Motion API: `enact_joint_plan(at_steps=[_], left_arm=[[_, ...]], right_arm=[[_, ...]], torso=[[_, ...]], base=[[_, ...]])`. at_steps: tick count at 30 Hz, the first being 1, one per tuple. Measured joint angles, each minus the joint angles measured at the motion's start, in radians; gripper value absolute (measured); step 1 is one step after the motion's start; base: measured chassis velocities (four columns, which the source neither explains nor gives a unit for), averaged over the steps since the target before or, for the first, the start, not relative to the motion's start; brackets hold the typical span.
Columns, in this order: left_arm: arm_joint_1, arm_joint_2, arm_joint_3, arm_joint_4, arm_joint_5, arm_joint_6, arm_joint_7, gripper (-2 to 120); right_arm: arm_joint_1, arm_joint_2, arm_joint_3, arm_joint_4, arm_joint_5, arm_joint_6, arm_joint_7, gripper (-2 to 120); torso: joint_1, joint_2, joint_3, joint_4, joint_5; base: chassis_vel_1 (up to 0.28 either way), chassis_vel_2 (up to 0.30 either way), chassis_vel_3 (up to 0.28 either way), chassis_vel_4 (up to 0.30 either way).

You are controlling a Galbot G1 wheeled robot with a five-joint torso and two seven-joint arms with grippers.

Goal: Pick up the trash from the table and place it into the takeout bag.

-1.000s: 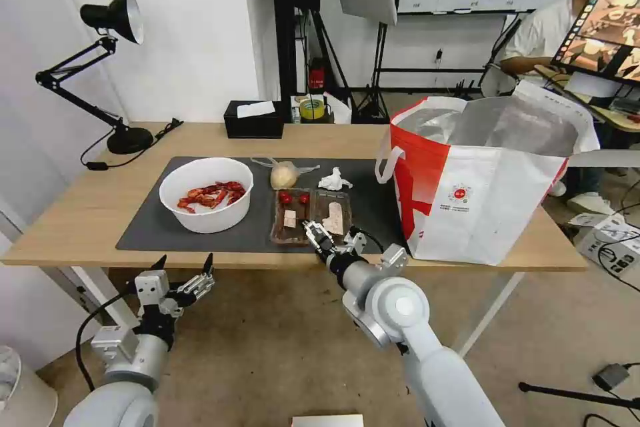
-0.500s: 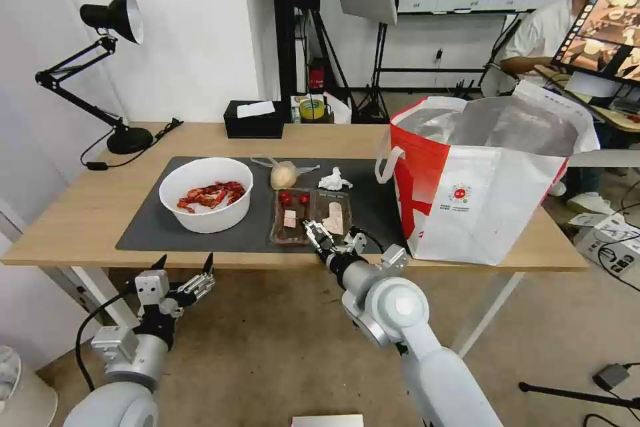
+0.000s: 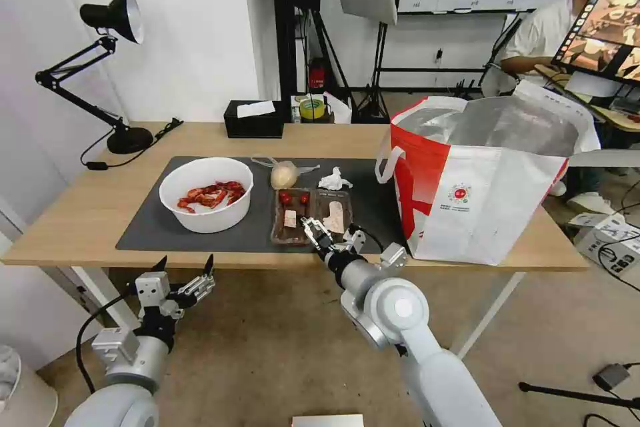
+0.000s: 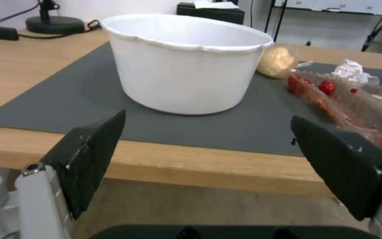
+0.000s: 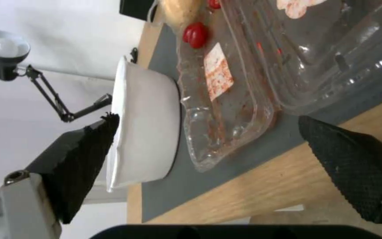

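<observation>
- My right claw (image 3: 328, 235) sits at the near edge of the bench (image 3: 80, 213), fingers spread wide and holding nothing.
- The two clear plastic trays lie just beyond it on the dark mat (image 3: 153, 227). In the right wrist view the near end of the left tray (image 5: 226, 99) sits between my two fingertips, and the right tray (image 5: 323, 56) is just beside it – I can't tell whether a finger touches either.
- The left tray (image 3: 291, 217) holds two red bits and a pale scrap; the right tray (image 3: 333, 213) holds pale scraps.
- Past the trays from that claw: one clear bag with a beige lump (image 3: 284, 175) and one crumpled white tissue (image 3: 335, 180).
- To the left of that claw stands one white bowl (image 3: 206, 195) with red crayfish shells inside.
- To its right, near it, stands one takeout bag (image 3: 487, 180) – upright, mouth open, foil lining showing.
- My left claw (image 3: 185, 273) is just in front of the bench's front edge, fingers wide apart, holding nothing. In its wrist view the bowl (image 4: 186, 63) stands straight ahead between the fingertips (image 4: 98, 156), well beyond them.
- Far behind, at the back edge of the bench: one black tissue box (image 3: 253, 119), and beyond the bench one yellow tape roll (image 3: 311, 108).
</observation>
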Motion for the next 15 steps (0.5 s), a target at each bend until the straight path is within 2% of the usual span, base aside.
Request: enact_joint_plan(at_steps=[15], left_arm=[[0.006,-0.001,-0.005,-0.001,0.0,-0.001,0.001,100]], right_arm=[[-0.003,0.031,-0.014,-0.001,-0.036,0.034,0.034,100]], torso=[[0.0,0.0,0.0,0.0001,0.0]], base=[[0.0,0.0,0.0,0.0]])
